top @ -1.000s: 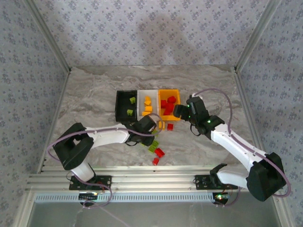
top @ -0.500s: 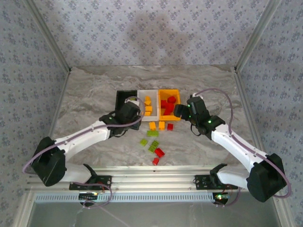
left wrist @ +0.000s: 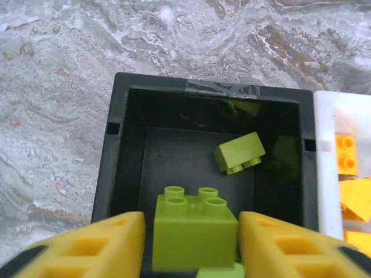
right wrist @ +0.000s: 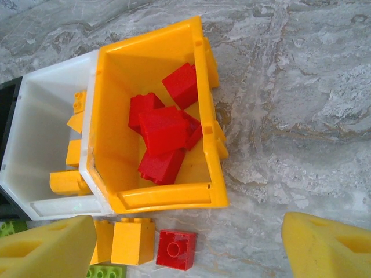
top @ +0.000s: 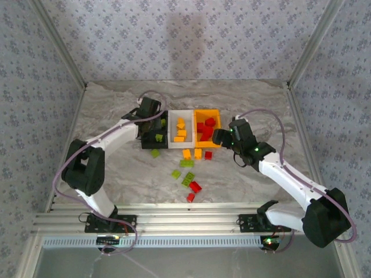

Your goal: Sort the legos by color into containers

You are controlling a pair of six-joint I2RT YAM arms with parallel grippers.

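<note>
The left wrist view looks down into the black bin (left wrist: 119,168). The left end effector (left wrist: 191,246) hangs over the bin's far left part with a lime green brick (left wrist: 194,231) between its yellow fingers (left wrist: 98,249), studs up. The jaws stand a little wider than the brick. A dark sliver of gap runs along the brick's left side, and its right side sits against or just beside the other finger. A second lime green brick (left wrist: 239,152) lies tipped on the bin floor toward the far right corner.

The top external view adds the layout. The three bins sit touching in a row at mid counter (top: 261,104), black on the left, white in the middle, orange on the right. Loose bricks (top: 186,179) are scattered just near of them: a green one (top: 155,153) beside the black bin's near edge, an orange-yellow pair (top: 192,154) and a red one near the other two bins, and more greens and reds nearer.

The right wrist view gives the bin contents up close. A heap of red bricks (right wrist: 165,130) lies in the orange bin (right wrist: 168,197), and orange-yellow bricks (right wrist: 66,180) lie in the white bin (right wrist: 40,133). The right end effector (right wrist: 189,240) hovers at the orange bin's right edge, jaws wide apart. A loose red brick (right wrist: 175,249) and an orange-yellow brick (right wrist: 133,240) lie just near of the bin.
</note>
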